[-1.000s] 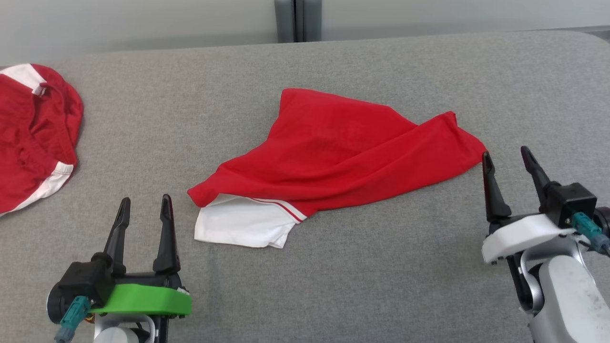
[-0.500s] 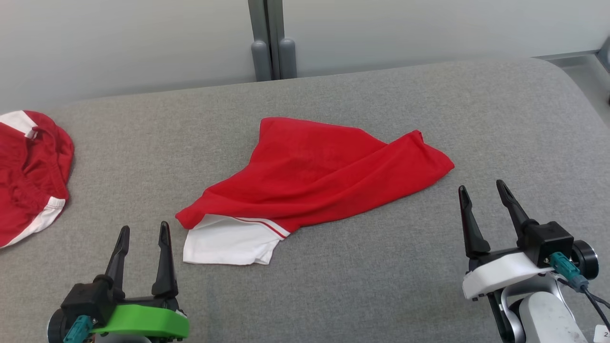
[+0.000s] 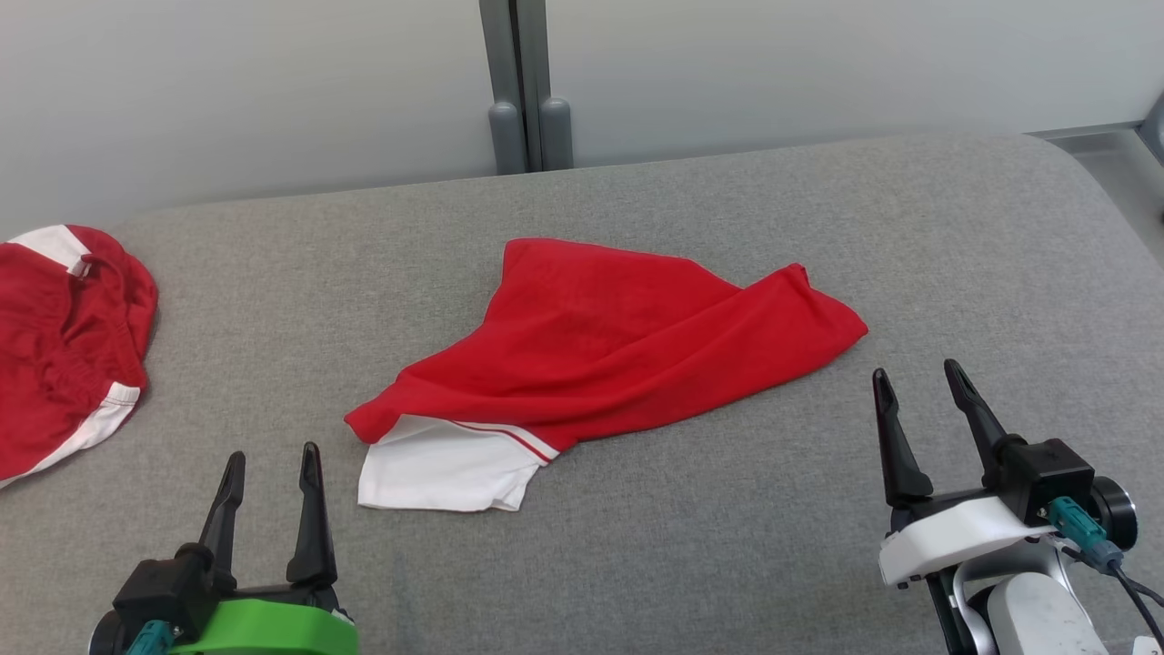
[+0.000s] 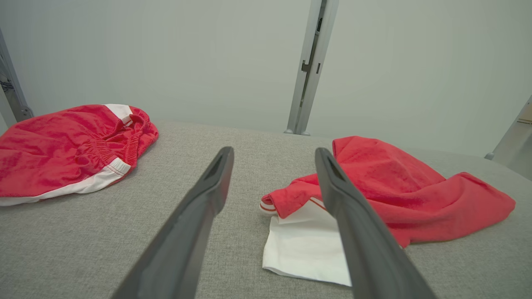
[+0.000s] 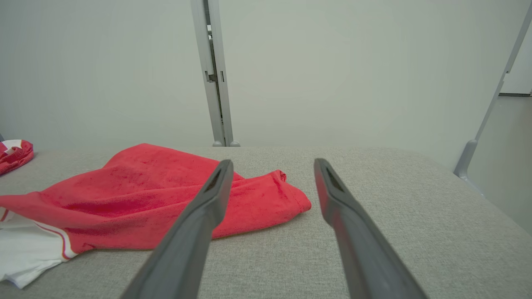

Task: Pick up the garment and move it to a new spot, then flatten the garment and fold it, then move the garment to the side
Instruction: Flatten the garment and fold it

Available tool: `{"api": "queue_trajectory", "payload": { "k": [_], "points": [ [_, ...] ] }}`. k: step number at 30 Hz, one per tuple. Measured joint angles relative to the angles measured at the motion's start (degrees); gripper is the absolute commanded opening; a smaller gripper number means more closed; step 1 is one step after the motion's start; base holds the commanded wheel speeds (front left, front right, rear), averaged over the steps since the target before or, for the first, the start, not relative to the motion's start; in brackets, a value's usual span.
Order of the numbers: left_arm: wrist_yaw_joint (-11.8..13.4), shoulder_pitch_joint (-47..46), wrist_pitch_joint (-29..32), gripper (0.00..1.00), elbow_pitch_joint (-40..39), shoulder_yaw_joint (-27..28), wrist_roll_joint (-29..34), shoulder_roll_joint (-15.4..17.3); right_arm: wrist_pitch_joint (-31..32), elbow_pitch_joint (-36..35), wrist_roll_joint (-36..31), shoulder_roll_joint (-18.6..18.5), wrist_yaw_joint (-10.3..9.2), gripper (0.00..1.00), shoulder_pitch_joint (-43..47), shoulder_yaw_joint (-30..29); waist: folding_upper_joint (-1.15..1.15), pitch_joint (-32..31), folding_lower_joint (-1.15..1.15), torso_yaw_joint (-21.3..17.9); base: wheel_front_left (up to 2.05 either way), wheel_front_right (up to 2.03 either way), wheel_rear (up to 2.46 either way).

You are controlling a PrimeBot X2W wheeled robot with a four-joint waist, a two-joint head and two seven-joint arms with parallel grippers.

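**Both tools spread, red garment loose in mid-tabletop**

Head view: a crumpled red fabric garment [image 3: 600, 346] with a white panel at its near-left corner lies in the middle of the grey fabric-covered tabletop [image 3: 637, 555]. The left tool [image 3: 273, 455] sits at the lower left, its two dark fingers spread and holding nothing, near the white panel but apart from it. The right tool [image 3: 916, 371] sits at the lower right, fingers likewise spread and empty, near the garment's right tip without touching it. A second red and white garment [image 3: 64, 337] lies bunched at the tabletop's left edge, well apart. A grey metal post [image 3: 518, 82] stands against the pale wall behind.

Left wrist view: the left tool [image 4: 274, 153] points across the tabletop. The red fabric garment [image 4: 407, 187] lies to the right, partly behind the right finger, and the second garment [image 4: 62, 145] lies to the left.

Right wrist view: the right tool [image 5: 273, 163] is spread. The red fabric garment [image 5: 137, 187] stretches off to the left, its tip showing between the two fingers
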Motion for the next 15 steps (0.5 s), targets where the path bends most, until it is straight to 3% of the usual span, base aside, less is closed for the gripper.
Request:
{"api": "queue_trajectory", "payload": {
  "k": [9, 15],
  "points": [
    [0.0, 0.05, 0.0, 1.0, -0.27, -0.05, -0.04, 0.0, 0.24, 0.97, 0.67, 0.25, 0.0, 1.0, -0.11, -0.32, 0.0, 0.83, 0.0, -0.2, 0.0, 0.0, 0.0],
    [-0.18, -1.59, -0.02, 1.0, 3.91, -1.98, 0.45, 0.01, 5.03, 2.71, 2.16, -2.03, 0.01, 1.0, -4.47, 0.01, 0.0, 2.37, 0.0, -0.67, 0.0, 0.0, 0.0]
  ]
}}
